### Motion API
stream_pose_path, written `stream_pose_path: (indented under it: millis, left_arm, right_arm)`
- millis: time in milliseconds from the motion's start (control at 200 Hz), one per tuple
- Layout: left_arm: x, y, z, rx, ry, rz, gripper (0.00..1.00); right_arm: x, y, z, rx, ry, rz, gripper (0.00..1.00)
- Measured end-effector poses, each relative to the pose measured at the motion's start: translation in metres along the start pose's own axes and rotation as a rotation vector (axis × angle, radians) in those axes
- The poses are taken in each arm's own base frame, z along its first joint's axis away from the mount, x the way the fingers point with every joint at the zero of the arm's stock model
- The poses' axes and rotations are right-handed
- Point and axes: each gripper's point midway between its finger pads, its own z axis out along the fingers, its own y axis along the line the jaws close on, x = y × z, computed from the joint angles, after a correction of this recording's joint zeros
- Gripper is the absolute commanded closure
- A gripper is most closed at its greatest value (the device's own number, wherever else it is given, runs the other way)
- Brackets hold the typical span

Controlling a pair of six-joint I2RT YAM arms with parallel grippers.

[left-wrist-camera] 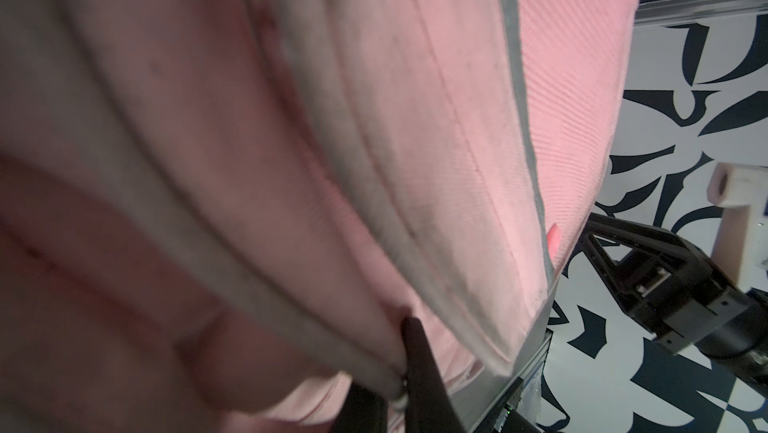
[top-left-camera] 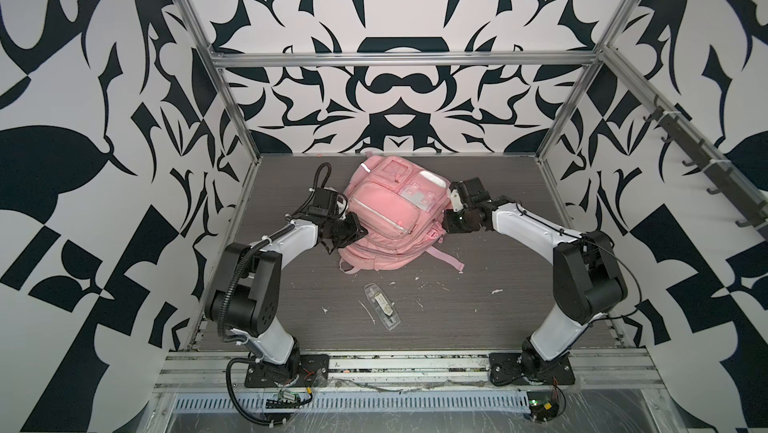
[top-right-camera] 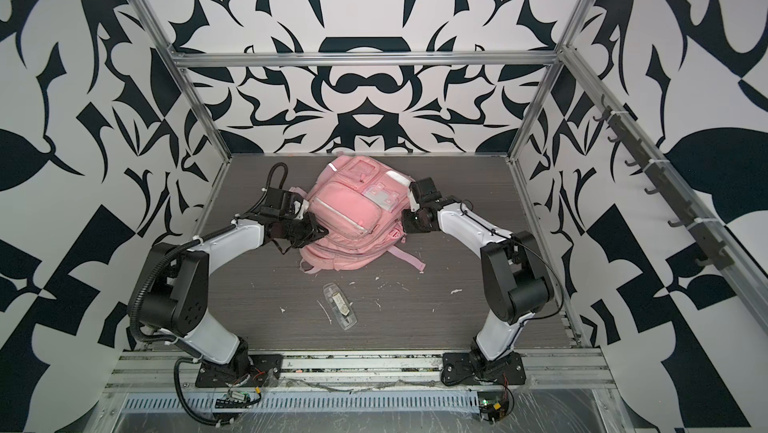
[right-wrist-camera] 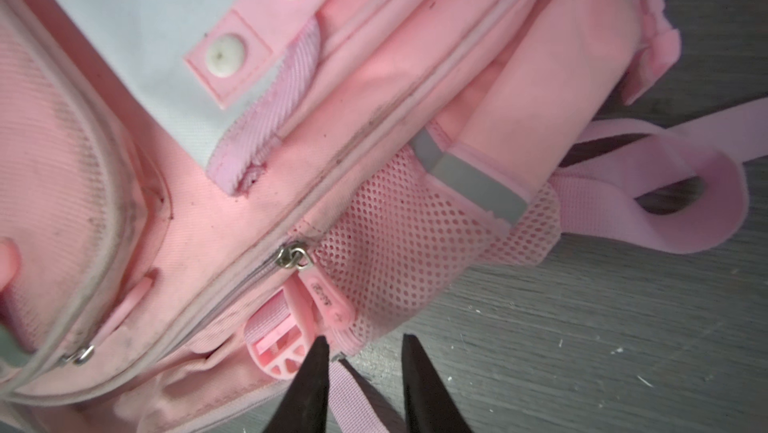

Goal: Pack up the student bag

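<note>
Pink fabric fills the left wrist view: the left gripper [left-wrist-camera: 390, 372] has its dark fingers [left-wrist-camera: 419, 360] pinched tight on a grey-piped seam of the student bag [left-wrist-camera: 374, 140], low on the bag's left flank in both top views. Over on the other side, the right gripper [right-wrist-camera: 365, 339] stands parted and holds nothing, with its two fingers [right-wrist-camera: 309, 385] either side of a thin pink webbing strip [right-wrist-camera: 353, 393] that lies on the table below them. Just past the fingertips hangs a pink zip pull [right-wrist-camera: 328, 306], its metal slider [right-wrist-camera: 293, 256] at the end of a closed zip. Beside it is a pink buckle [right-wrist-camera: 278, 352], then the mesh side pocket [right-wrist-camera: 415, 244], and beyond that a looped shoulder strap [right-wrist-camera: 685, 202]. The bag [top-left-camera: 386, 210] lies front up at the far middle of the grey table [top-left-camera: 478, 318], between the two arms, straps trailing toward the near side. A clear plastic case [top-left-camera: 381, 306] lies well apart, nearer the front edge, among white flecks.
</note>
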Motion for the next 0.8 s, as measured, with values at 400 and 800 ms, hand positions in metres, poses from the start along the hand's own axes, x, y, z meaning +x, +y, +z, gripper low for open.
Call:
stream_pose_path:
  millis: [400,800]
  left_arm:
    - [0.002,0.002,0.004,-0.013,0.003,-0.001,0.88]
    - [0.002,0.001,0.004,-0.015,0.003,0.001,0.88]
  right_arm:
    - [0.002,0.036,-0.025,-0.178,-0.112,-0.015,0.33]
    - [0.007,0.104,0.000,-0.415,-0.079,-0.034,0.30]
